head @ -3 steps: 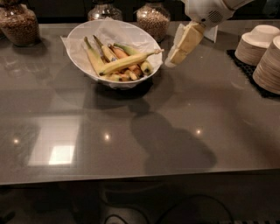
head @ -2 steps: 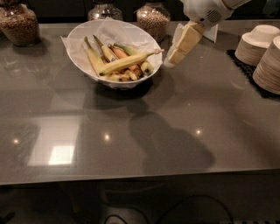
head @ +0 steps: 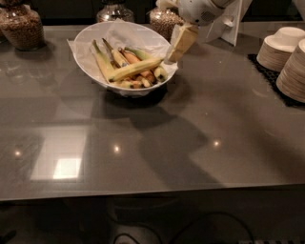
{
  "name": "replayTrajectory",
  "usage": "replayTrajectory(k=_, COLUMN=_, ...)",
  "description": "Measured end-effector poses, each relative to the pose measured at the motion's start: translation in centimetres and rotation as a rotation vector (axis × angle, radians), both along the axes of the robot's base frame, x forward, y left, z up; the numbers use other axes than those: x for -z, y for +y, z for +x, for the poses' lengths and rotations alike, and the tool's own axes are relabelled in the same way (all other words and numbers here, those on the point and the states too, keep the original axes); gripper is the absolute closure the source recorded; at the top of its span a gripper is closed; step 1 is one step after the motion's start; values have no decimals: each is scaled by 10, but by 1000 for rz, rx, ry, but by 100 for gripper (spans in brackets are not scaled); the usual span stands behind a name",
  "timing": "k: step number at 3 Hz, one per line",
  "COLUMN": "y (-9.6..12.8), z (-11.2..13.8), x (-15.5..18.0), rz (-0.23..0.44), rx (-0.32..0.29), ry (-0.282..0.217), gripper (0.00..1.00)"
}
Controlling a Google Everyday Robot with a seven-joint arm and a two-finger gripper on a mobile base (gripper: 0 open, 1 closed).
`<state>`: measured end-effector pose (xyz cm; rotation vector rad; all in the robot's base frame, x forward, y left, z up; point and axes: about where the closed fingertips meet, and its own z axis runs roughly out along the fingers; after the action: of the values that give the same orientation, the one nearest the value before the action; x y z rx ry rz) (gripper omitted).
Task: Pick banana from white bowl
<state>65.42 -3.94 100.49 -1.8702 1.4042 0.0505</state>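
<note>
a grey glossy table [head: 190,143] fills most of the view, with bright light spots reflected on its top. the white bowl [head: 88,38], wide, oval and lined with crumpled white paper, stands on the table at the back, left of centre. at the right edge 2 stacks of small beige bowls [head: 281,50] sit on a black mat [head: 264,69]. 3 glass jars [head: 21,26] of brown grains line the back edge behind the white bowl.

the white arm [head: 200,9] comes in from the top right, and its beige gripper [head: 170,58] slants down and to the left, its tip over the right rim of the white bowl, at or just beside the banana's upper end. the gripper is mostly open; i cannot tell whether it is moving.

the banana [head: 136,69] lies in the white bowl on top of the other fruit. its long axis runs from lower left to upper right, the raised right end pointing at the gripper. beneath it lie shorter green-tipped bananas [head: 102,62] and orange-brown ones [head: 136,58].
</note>
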Motion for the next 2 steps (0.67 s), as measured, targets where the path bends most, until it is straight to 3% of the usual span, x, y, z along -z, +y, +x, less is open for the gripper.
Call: replayTrajectory(k=2, y=21, z=34, x=41, rz=-30, rx=-56, ry=87, gripper=50)
